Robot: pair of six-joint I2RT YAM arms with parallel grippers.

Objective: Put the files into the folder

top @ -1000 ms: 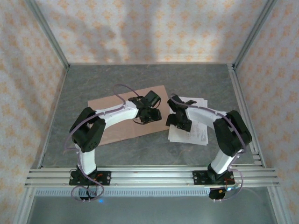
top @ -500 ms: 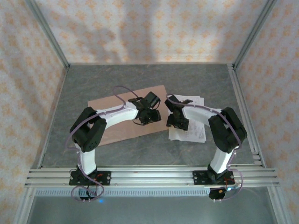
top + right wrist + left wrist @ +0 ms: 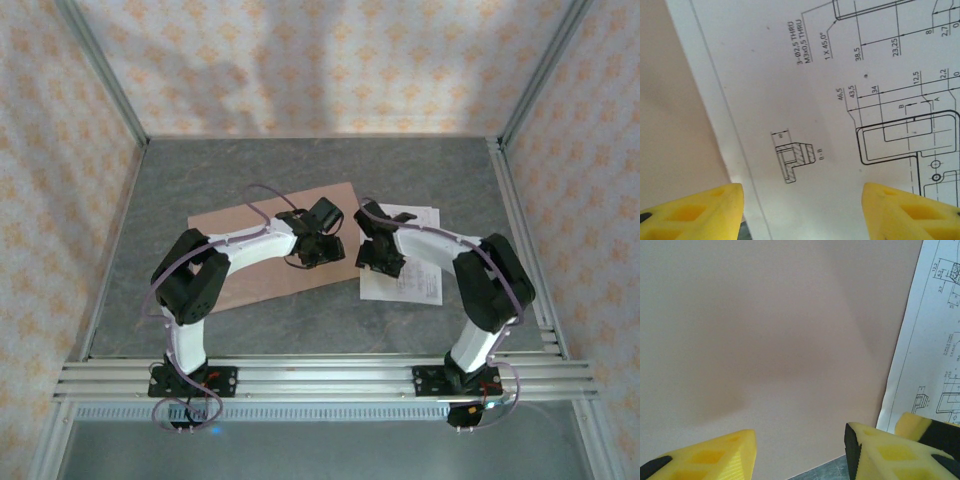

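Nothing filed yet: papers (image 3: 790, 100) flat under my R claw (image 3: 801, 196), folder (image 3: 765, 340) under L claw (image 3: 800, 436), both part-open, empty.

Soft, even light, faint shadows on the back wall (image 3: 320, 70); wrist close-ups slightly blurred.

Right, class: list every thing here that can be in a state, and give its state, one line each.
Folder: lying flat on the table, sheets not yet in it.
Sheets: loose stack, slightly fanned, flat on the table to the right of the folder.
Left arm: jaws open above the folder, nothing between them.
Right arm: jaws open above the top sheet, nothing gripped.
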